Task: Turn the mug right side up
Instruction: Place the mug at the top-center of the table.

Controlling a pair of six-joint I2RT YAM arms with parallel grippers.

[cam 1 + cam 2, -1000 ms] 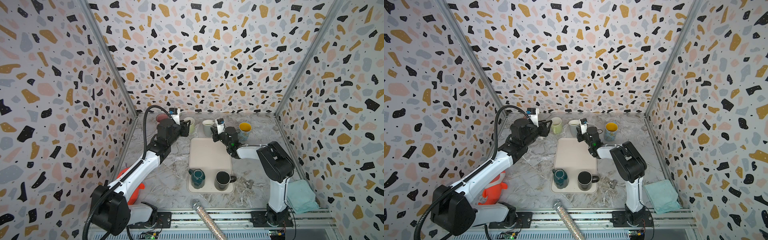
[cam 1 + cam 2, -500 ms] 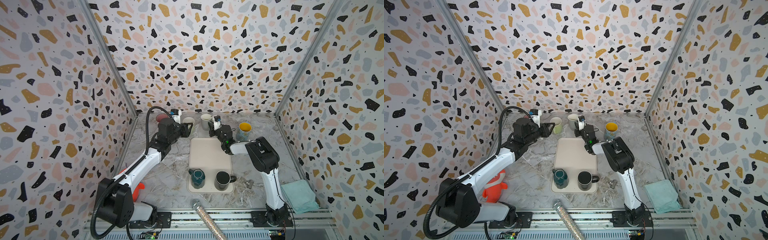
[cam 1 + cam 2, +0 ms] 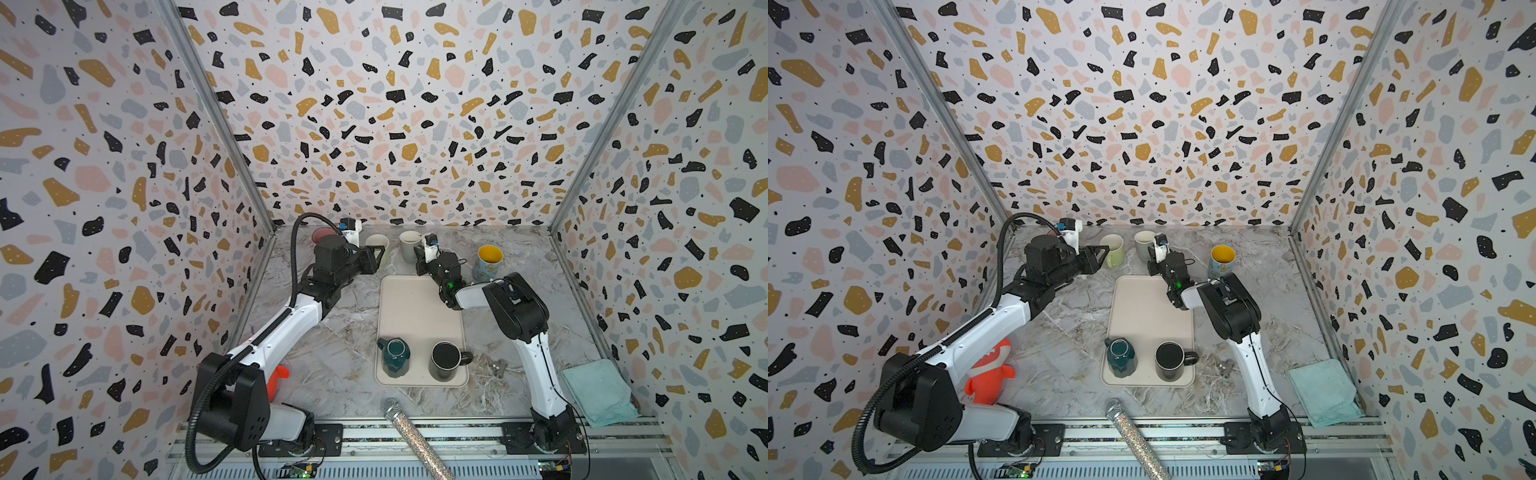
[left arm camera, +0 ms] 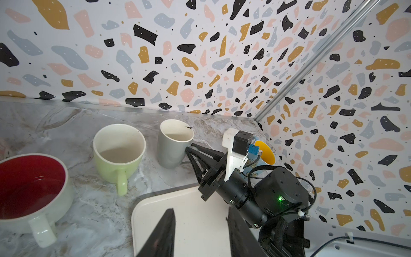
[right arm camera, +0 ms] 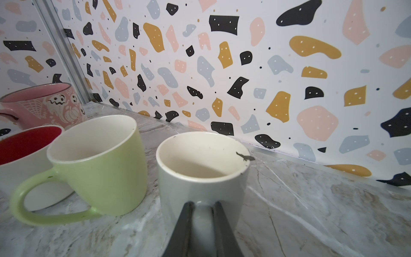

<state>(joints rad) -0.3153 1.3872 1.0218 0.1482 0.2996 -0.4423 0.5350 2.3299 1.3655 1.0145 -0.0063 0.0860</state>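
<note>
both top views: high front, down on whole table (image 3: 345, 340) | wrist views: low, close, share grey mug (image 5: 200, 184)

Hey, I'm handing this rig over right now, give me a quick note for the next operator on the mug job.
Right hand: shut on the handle of the grey mug, upright on the table, back row.
Left hand: open, empty, above the far edge of the tray.
Done: grey mug is right side up.
To do: release it; the teal mug on the tray looks upside down, the black mug beside it I cannot tell.
</note>
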